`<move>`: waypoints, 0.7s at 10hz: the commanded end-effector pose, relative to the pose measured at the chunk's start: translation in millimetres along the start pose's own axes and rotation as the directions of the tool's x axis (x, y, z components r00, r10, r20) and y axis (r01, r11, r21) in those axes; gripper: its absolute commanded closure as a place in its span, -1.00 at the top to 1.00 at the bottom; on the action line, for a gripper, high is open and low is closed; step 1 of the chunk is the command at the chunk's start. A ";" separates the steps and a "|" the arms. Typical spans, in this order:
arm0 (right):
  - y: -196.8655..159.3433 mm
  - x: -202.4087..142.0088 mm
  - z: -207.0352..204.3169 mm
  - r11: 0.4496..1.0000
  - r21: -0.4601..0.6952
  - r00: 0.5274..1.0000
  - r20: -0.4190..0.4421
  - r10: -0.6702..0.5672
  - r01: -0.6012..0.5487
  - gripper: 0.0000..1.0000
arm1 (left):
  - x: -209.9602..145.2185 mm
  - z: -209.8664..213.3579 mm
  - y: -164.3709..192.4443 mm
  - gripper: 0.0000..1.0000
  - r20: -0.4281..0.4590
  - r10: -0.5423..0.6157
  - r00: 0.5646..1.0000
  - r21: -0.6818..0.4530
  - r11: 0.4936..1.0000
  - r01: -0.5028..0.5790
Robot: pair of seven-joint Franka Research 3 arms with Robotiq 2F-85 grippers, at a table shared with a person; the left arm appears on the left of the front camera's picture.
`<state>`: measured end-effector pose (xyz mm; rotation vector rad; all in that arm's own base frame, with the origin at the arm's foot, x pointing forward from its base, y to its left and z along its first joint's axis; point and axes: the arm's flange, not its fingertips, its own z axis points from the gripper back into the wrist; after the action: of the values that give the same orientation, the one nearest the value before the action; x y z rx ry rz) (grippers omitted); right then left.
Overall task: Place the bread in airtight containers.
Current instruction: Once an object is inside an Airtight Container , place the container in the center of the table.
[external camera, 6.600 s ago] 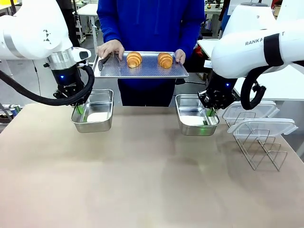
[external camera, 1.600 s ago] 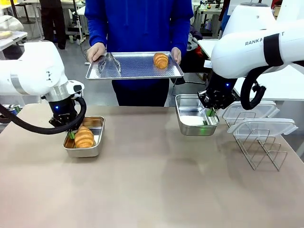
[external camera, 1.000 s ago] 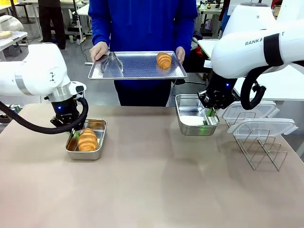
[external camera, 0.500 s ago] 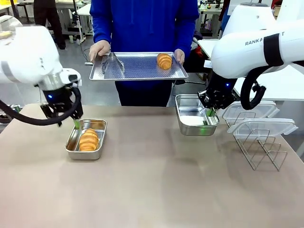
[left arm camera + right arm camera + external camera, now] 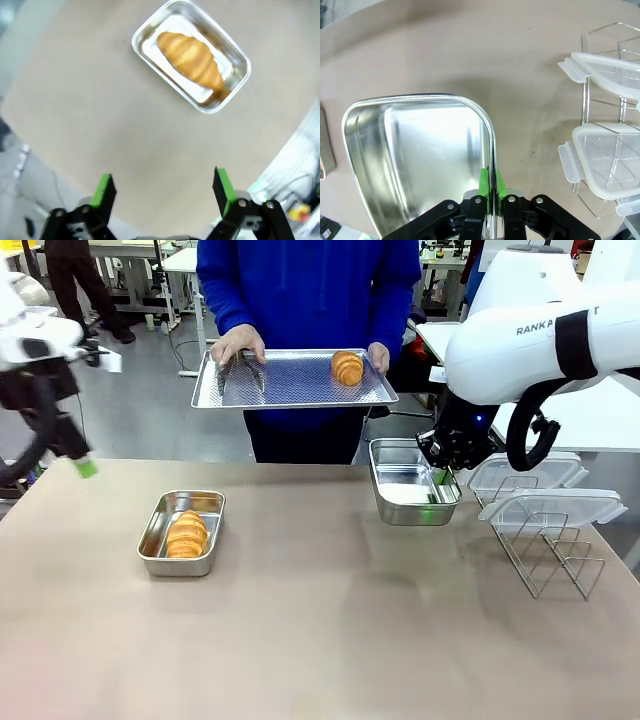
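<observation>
Half done — one croissant [image 5: 186,535] sits in the nine-o'clock tin [image 5: 196,503], the second croissant [image 5: 347,367] on the tray [image 5: 290,380] at twelve. Left gripper [image 5: 163,181] has its jaws apart, empty; right gripper [image 5: 491,176] is clamped on the two-o'clock tin [image 5: 405,480] — lids [image 5: 550,505] off.

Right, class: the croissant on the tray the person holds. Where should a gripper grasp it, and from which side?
Take the croissant across its thick middle, coming straight down from above. It lies flat on the tray, its ends taper, and the person's hand sits close beside it, so a sideways approach looks crowded.
</observation>
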<state>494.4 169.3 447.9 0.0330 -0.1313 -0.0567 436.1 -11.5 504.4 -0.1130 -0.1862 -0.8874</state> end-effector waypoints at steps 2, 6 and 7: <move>-0.3 0.5 3.6 1.000 0.002 1.000 0.009 -0.001 0.001 -0.91 | -80.3 14.4 4.6 1.00 0.168 -0.279 0.946 -0.022 0.958 0.286; -0.3 0.5 3.6 1.000 0.002 1.000 0.009 -0.001 0.001 -0.91 | -132.9 16.8 15.9 1.00 0.416 -0.358 0.836 -0.001 0.919 0.395; -0.3 0.5 3.6 1.000 0.002 1.000 0.009 -0.001 0.001 -0.91 | -133.6 17.3 20.3 1.00 0.448 -0.350 0.823 -0.014 0.917 0.398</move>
<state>494.4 169.4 447.7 0.0329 -0.1311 -0.0566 360.1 105.3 494.8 -0.3243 -0.5774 -1.2420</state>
